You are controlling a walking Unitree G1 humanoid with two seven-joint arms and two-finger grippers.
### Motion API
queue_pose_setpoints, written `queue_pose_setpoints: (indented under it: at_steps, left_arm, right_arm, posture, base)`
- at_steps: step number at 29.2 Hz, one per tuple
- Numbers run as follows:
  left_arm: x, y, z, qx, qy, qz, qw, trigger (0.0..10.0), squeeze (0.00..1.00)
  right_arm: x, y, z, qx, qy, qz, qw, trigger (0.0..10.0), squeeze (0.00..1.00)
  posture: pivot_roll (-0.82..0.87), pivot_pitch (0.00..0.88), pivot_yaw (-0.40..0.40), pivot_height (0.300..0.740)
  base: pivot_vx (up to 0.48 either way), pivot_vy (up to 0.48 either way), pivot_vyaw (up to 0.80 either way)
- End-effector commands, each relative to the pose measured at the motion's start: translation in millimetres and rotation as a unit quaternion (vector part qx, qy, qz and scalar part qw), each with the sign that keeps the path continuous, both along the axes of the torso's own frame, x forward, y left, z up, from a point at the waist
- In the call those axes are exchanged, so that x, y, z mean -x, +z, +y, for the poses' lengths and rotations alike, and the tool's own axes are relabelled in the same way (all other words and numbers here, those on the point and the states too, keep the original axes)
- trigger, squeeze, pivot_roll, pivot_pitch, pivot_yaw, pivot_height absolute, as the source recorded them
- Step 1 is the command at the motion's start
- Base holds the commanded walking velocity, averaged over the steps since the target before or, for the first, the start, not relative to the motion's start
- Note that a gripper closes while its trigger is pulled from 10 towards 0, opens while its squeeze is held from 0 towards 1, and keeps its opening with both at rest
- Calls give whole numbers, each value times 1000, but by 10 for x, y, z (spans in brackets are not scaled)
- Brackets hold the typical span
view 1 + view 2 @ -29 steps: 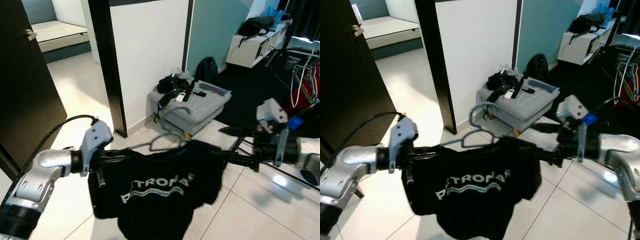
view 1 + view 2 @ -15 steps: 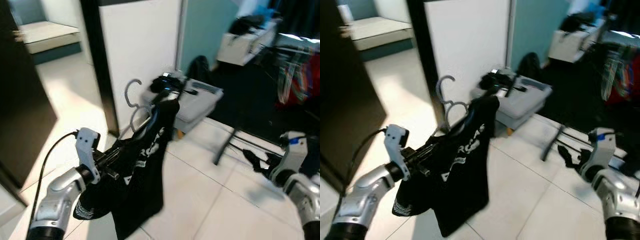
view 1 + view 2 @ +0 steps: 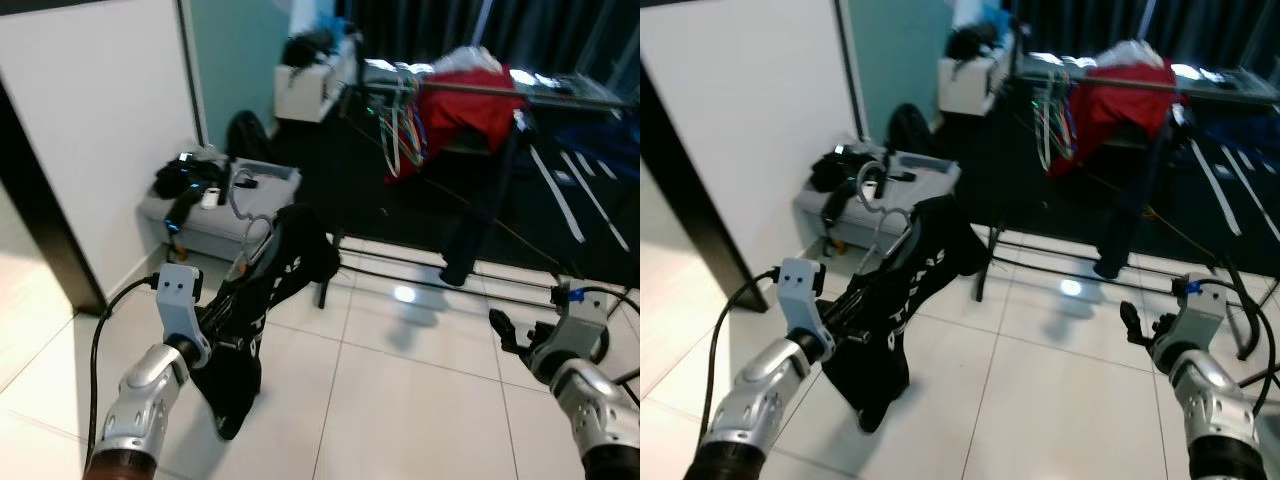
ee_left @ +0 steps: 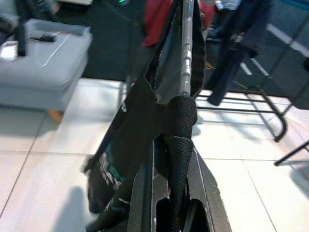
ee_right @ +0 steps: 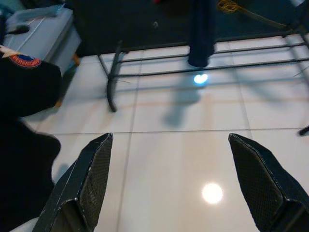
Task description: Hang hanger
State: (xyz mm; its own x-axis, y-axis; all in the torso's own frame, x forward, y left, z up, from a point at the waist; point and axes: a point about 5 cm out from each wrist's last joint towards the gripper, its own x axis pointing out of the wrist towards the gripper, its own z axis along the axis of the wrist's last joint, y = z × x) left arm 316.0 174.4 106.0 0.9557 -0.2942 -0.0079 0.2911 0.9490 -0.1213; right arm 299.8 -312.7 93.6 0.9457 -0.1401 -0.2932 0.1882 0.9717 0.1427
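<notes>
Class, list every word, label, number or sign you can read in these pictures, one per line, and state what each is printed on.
White print on the black T-shirt held on a grey hanger by the left gripper: folded and blurred, not readable.
Round red-rimmed badge on the same T-shirt: lettering too small to read.
No other text can be made out.

Floor (image 3: 400, 400) is glossy white tile, you can see a light glaring off it. The hanger (image 3: 245, 215) looks like thin bare metal wire, and the shirt (image 3: 895, 300) on it is matt black cloth with a white print. Rack (image 3: 470, 92) is dull metal tubing. Left gripper's fingers (image 4: 181, 125) have a rough, textured black wrap. Ottoman (image 3: 205, 215) is soft grey fabric.
</notes>
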Motion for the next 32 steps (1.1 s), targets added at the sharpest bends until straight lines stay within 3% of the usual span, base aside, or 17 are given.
queue_pose_setpoints:
  at_steps: [1,4,10,19,25,27,30,32]
  left_arm:
    - [12,101,-69,-7,-6,-37,999,10000,0]
    - [-1,205,-194,-14,-21,-66,997,10000,0]
    - [-13,251,-299,-16,-40,-78,996,10000,0]
    - [-13,358,-446,-19,-55,-97,994,10000,0]
    - [75,274,-478,-45,-51,-92,993,10000,0]
    - [113,239,-460,-47,-46,-87,994,10000,0]
    - [223,235,-447,-50,-49,-87,994,10000,0]
    - [239,247,-457,-54,-51,-88,993,10000,0]
  right_arm:
    - [-39,31,25,13,-4,-16,1000,10000,0]
    - [-56,41,37,13,-9,-26,1000,10000,0]
    - [-75,45,62,10,-7,-31,999,10000,0]
    - [-104,55,80,15,-9,-38,999,10000,0]
    - [-54,-1,177,49,25,-44,998,10000,0]
    - [16,-24,224,56,43,-51,996,10000,0]
    - [391,-130,267,80,69,-46,993,10000,0]
    - [466,-151,263,84,70,-42,993,10000,0]
  posture:
    - [-55,29,-33,740]
    - [-61,23,-31,740]
    - [-63,18,-33,740]
    - [-65,13,-32,740]
    - [-57,18,-33,740]
    - [-55,19,-33,740]
    - [-76,35,-29,740]
    - [-76,35,-29,740]
  base:
    - [0,0,-750]
    - [401,0,0]
    - [440,0,0]
    - [450,0,-771]
    - [439,0,-781]
    - [442,0,-781]
    - [437,0,-783]
    - [435,0,-781]
